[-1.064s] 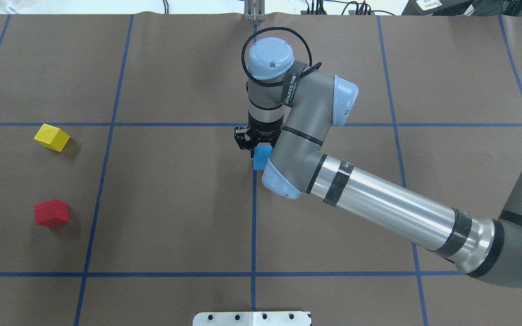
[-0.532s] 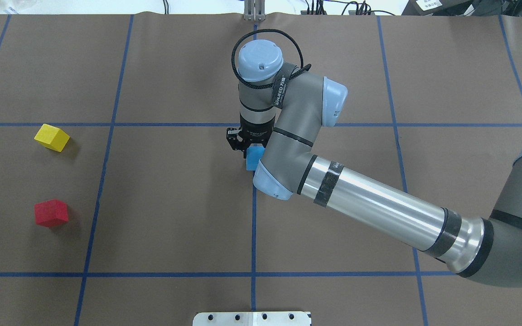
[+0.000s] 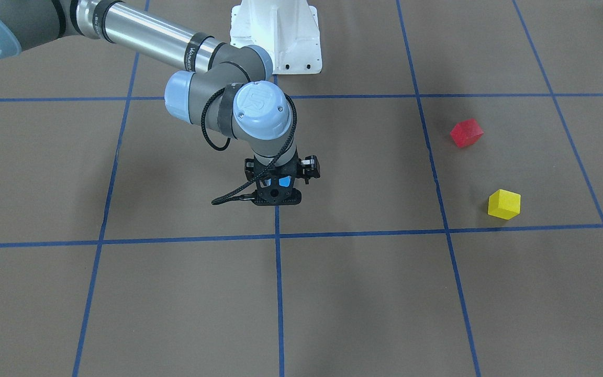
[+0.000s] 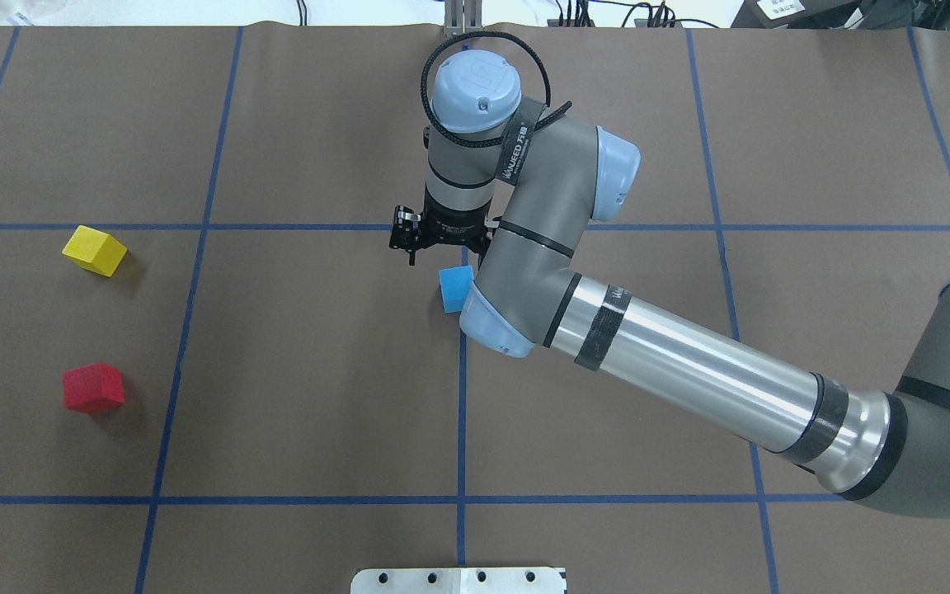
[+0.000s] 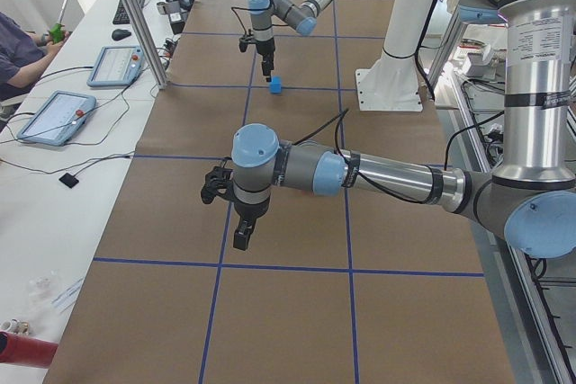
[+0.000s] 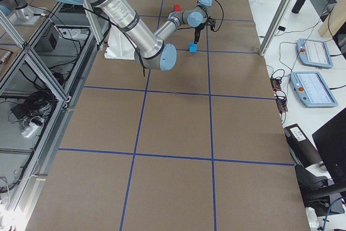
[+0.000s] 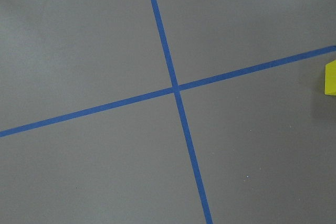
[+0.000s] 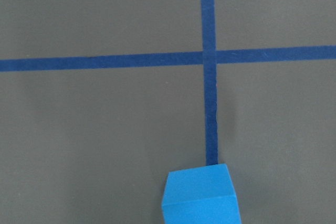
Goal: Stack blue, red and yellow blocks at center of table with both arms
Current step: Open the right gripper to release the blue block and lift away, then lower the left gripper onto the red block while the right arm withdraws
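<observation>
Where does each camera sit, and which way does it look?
Front: across the table, facing the robot; right arm shows.
Overhead: behind the robot, looking down; right arm, blue block.
Left side: table's end, looking along it; left arm near, right far.
Right side: opposite end; right arm near.
Left wrist: down on tape, yellow block; no body.
Right wrist: down on blue block; no body.
Shared: both wrists see tape crossings.

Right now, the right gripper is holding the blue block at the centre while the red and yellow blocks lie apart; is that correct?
Not quite. The right gripper is not holding the blue block: the overhead view shows it resting free at the centre, clear of the gripper. The red block and yellow block do lie apart.
</observation>
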Robot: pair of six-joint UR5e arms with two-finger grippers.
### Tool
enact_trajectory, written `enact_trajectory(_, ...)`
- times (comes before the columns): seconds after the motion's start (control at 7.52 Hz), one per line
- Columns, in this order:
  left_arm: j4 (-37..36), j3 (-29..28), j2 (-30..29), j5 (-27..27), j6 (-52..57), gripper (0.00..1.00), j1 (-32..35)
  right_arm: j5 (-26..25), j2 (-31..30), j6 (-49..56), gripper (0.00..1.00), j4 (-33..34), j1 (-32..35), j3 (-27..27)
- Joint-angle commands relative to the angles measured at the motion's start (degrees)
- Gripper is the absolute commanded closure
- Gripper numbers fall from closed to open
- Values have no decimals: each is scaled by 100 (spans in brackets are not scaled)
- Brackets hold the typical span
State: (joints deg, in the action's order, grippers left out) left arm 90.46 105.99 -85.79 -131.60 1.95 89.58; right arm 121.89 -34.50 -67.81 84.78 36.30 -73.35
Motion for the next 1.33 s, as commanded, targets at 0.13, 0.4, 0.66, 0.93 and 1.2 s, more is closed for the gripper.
enact_trajectory(0.13, 33, 1254, 18, -42, -3033, 0, -1307, -25, -1070, 563, 0, 978, 815, -1904)
enact_trajectory(0.4, 1072, 1415, 271, 395, -4914, 0, -2204, 71, -2091, 1889, 0, 979, 1438, -2665)
enact_trajectory(0.66, 2061, 1415, 668, 1457, -6543, 0, -3433, 254, -2778, 2717, 0, 944, 1888, -3008)
enact_trajectory(0.93, 2509, 1398, 922, 2301, -7451, 0, -4427, 545, -3184, 3185, 0, 882, 2205, -3027)
enact_trajectory(1.2, 2758, 1345, 1056, 3057, -8172, 0, -5323, 528, -3203, 3187, 0, 891, 2197, -3027)
